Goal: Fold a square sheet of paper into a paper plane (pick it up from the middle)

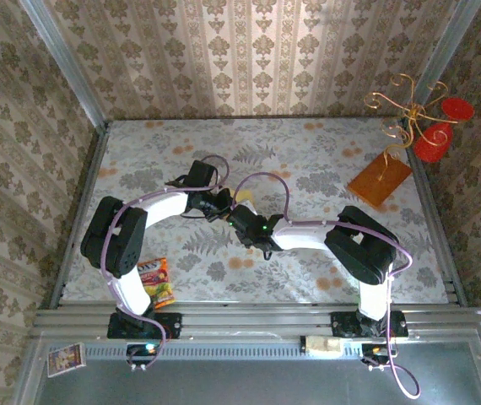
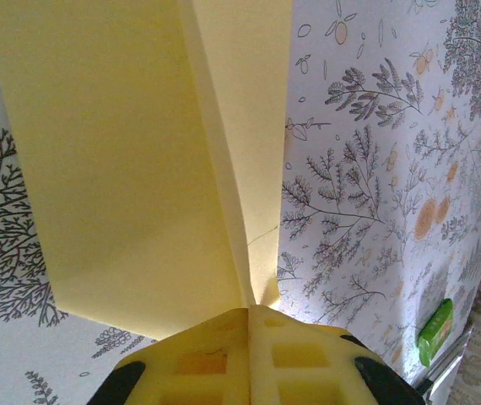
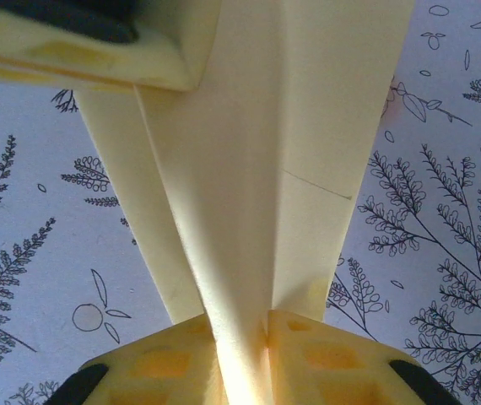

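I note orange board and green packet lying well apart; left gripper clamps and part-open right gripper straddles folded yellow paper, its crease running between them.

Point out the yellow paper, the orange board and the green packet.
yellow paper (image 2: pixel 131 169): left wrist view, its broad flat panel.
orange board (image 1: pixel 375 182): top view, its centre.
green packet (image 2: pixel 435 331): left wrist view, its middle.

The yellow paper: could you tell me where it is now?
The yellow paper is mid-table in the top view, gripped by the left hand and between the open fingers of the right hand.
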